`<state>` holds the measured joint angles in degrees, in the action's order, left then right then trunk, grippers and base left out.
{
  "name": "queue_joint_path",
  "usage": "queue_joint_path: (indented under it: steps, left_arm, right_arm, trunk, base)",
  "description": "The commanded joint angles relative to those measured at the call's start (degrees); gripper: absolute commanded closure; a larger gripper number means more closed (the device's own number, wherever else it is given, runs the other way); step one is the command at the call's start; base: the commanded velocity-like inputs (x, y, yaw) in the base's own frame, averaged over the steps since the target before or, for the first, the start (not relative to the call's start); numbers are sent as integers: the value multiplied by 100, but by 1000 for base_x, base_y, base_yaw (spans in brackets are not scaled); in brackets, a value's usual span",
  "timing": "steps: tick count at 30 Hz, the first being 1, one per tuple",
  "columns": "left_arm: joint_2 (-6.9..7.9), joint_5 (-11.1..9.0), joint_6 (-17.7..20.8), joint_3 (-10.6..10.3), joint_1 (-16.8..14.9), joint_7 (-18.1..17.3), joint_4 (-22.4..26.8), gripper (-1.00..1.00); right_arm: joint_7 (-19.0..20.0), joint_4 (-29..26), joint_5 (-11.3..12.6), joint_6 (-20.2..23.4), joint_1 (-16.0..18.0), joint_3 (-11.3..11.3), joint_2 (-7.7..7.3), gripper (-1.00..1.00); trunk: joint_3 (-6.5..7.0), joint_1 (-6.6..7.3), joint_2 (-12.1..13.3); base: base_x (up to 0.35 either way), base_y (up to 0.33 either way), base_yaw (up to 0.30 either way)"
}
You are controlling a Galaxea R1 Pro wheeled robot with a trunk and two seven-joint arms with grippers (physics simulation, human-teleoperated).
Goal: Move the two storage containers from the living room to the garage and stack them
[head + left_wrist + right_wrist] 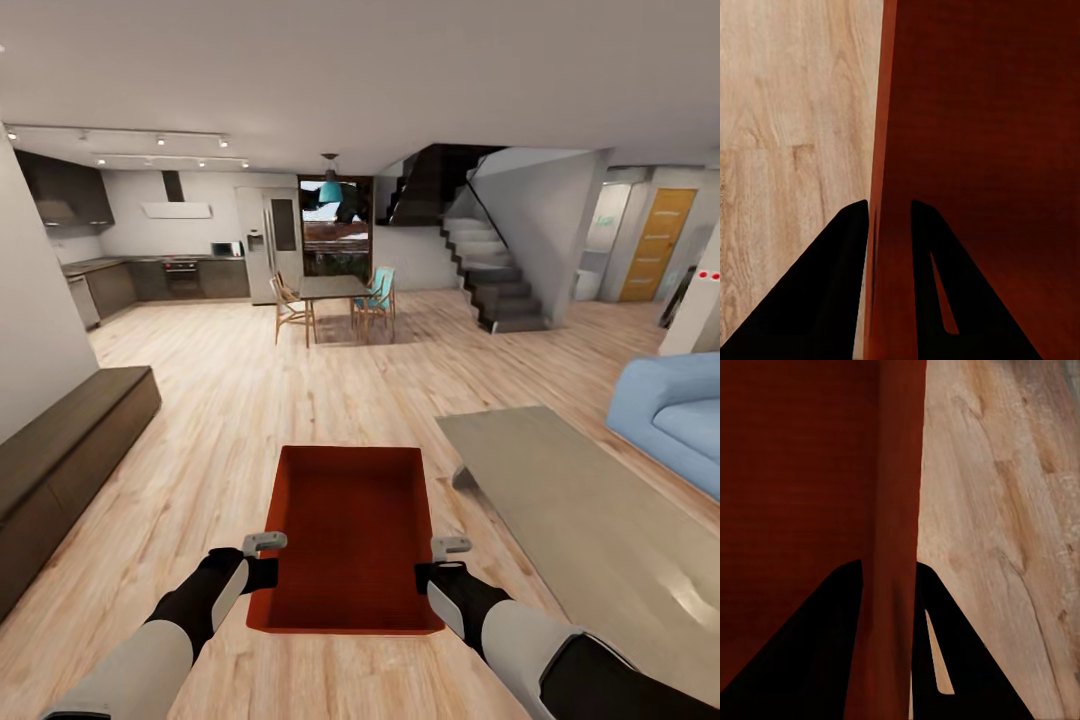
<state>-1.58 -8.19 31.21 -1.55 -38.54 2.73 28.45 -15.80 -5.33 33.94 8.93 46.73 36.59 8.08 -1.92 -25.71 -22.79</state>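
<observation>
Between your two arms, low and centred in the head view, sits one storage container [352, 530], orange-red, open top facing up and nothing in it. You've got it by both long walls: the left tool [262, 560] straddles the left wall, and the left wrist view [886, 225] shows one finger outside over the wood-plank floor [787, 150] and the other inside the bin, clenched on that thin wall. Same story on the right tool [446, 562]; the right wrist view [889, 585] has the wall running straight up between the fingers, gripped tight.

So you're in the carrying step with the first bin, and you're in the living room, blue sofa [672, 415] at the right edge, low grey-topped table [590, 500] just right of the container. I'd judge the task barely begun: nothing is in the garage yet. Next move calls for keeping both grips level and steering the base out past the low table, wherever the garage lies.

Hard to say whether the container is lifted clear or resting on the planks; its underside is hidden. Its side walls are partly covered by your grippers. Far off, the dining table [332, 288] and staircase [495, 275] are small.
</observation>
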Motion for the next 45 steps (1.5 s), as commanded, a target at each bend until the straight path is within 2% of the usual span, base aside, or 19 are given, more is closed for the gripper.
queue_joint_path:
  steps: [1, 13, 45]
  left_arm:
    - [9, 195, 43, 32, -6, 112, 12, 100]
    - [9, 195, 43, 32, -8, 110, 6, 100]
    - [0, 195, 34, 34, -8, 110, -25, 100]
  right_arm:
    - [-55, -4, -71, 38, 4, 41, -8, 100]
    - [-55, -4, -71, 35, 3, 41, -8, 100]
    - [-55, -4, -71, 29, 3, 41, -17, 100]
  trunk:
    - [-13, -7, -13]
    - [-13, -7, -13]
    - [-13, -7, -13]
  base:
    - [323, 0, 280]
    - [322, 0, 276]
    - [322, 0, 3]
